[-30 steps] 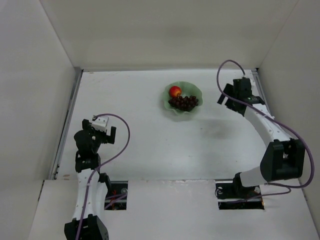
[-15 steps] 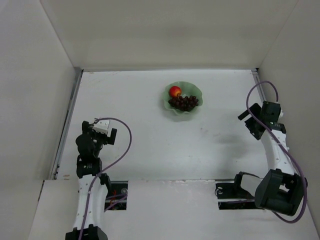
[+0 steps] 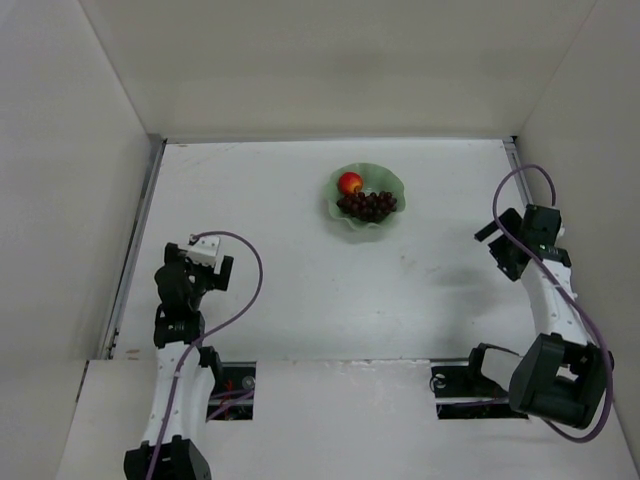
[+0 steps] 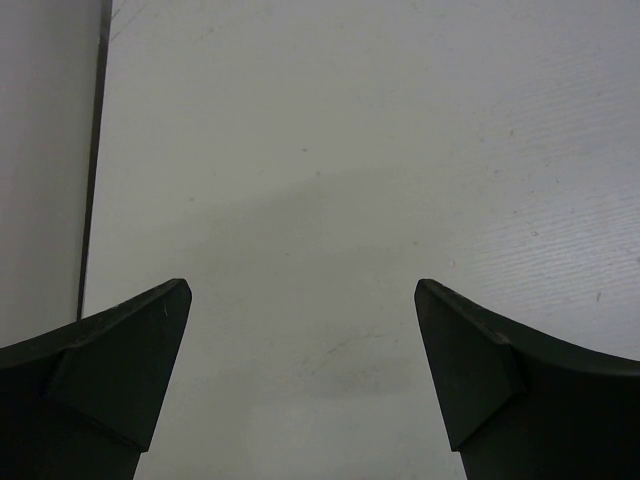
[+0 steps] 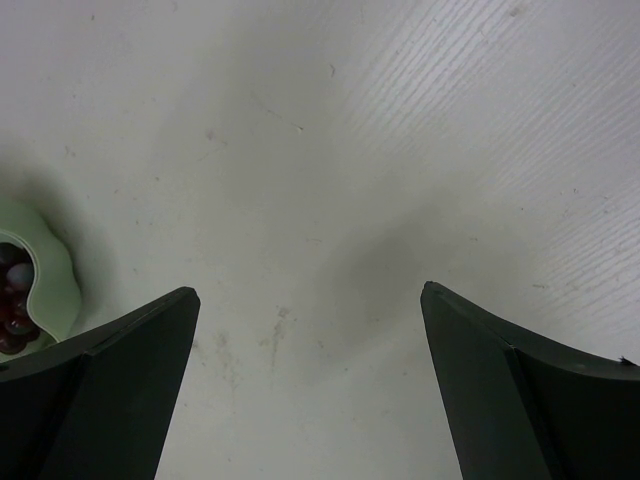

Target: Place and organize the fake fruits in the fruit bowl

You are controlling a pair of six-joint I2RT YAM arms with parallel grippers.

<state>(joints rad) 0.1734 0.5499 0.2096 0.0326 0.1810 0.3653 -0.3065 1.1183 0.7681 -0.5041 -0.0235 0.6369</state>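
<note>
Since a second ago the right arm has pulled back from beside the bowl to the right edge of the surface. In the last half second it has barely shifted, and the left arm has hardly changed at all.

The right tool (image 5: 310,290) has its two dark fingers spread wide apart with nothing between them. Only bare, faintly scuffed white surface (image 5: 330,180) shows below and ahead of it. Off this tool's left finger, at the very edge of the right wrist view, a curve of the pale green bowl (image 5: 55,275) comes in, with a few dark grapes (image 5: 10,300) showing inside its rim.

The left tool (image 4: 302,290) also has its fingers well apart and holds nothing. Plain surface lies under and ahead of it, and a dark seam runs along the wall to its left. No fruit or bowl appears in the left wrist view.

In the top view the bowl sits well apart from both tools, far ahead and to the right of the left tool, and ahead and to the left of the right tool. Both fruits lie inside it. The maroon grape bunch is on the side nearer the tools. The red apple (image 3: 350,182) with its yellow patch sits beyond the grapes, touching them, on the far-left side of the bowl. A purple cable (image 3: 245,285) loops over each arm.
</note>
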